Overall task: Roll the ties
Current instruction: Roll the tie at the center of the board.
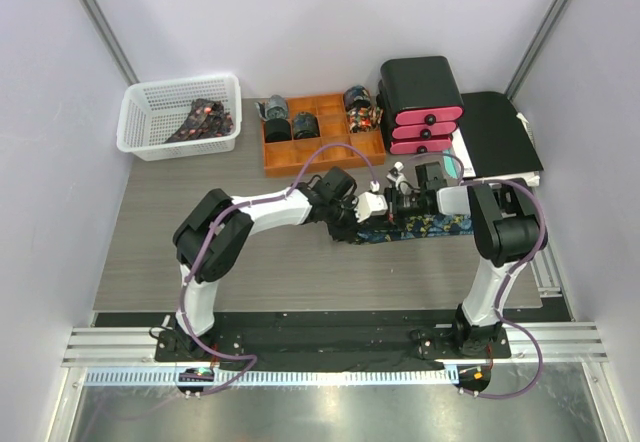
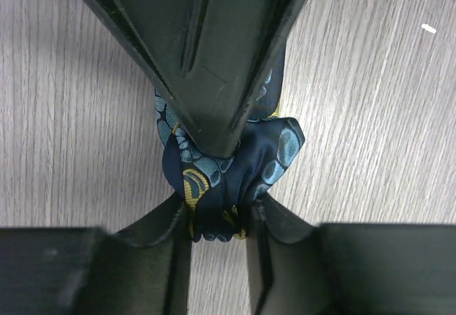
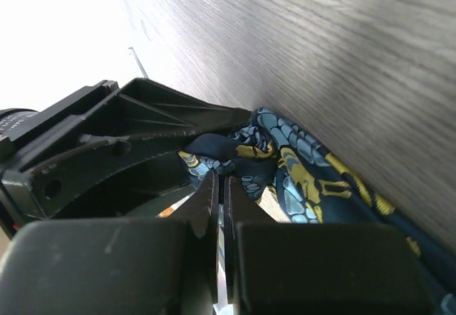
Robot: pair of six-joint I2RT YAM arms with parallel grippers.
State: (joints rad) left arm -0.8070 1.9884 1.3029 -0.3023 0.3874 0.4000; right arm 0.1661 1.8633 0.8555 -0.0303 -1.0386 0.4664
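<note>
right pincer (image 3: pixel 219 184): closed | tips against bunched tie (image 3: pixel 299 165) | tie on wood-grain table (image 3: pixel 320 44)

The left arm (image 1: pixel 268 208) and right arm (image 1: pixel 486 284) pair white links with bulky black joints; purple cables (image 1: pixel 322 150) loop along both, down to black bases (image 1: pixel 468 336).

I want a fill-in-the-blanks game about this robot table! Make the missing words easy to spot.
1. The left gripper is pinching a bunched-up ___.
2. The white basket sits at the far ___ corner of the table.
3. The rolled ties sit in an ___ tray.
4. The black box has three ___ drawer fronts.

Missing words: tie, left, orange, pink.
</note>
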